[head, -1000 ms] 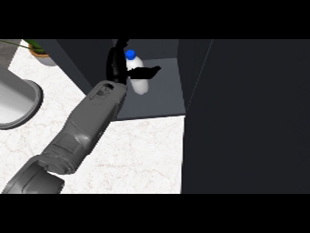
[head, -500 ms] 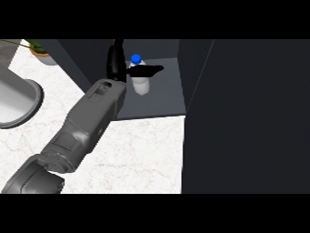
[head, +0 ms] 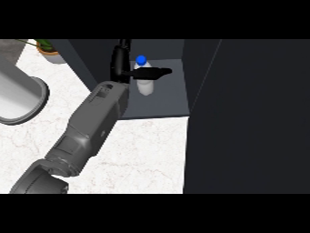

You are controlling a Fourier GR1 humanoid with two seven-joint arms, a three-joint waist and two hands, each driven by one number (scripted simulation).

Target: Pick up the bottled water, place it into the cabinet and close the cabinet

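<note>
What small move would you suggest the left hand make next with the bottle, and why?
Probably draw the open left hand back: the bottled water stands upright inside the cabinet, apparently on its floor, with the thumb across it. Closing the cabinet can come only once the arm is out.

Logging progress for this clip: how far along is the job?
Done: the bottled water is picked up and inside the cabinet. In hand: nothing; the left hand is open beside the bottle. Left: pull the arm out, and close the cabinet, which stands open.

Robot hand (head: 122, 68) hides middle of bottled water (head: 144, 87); plant (head: 47, 46) cropped at top.
</note>
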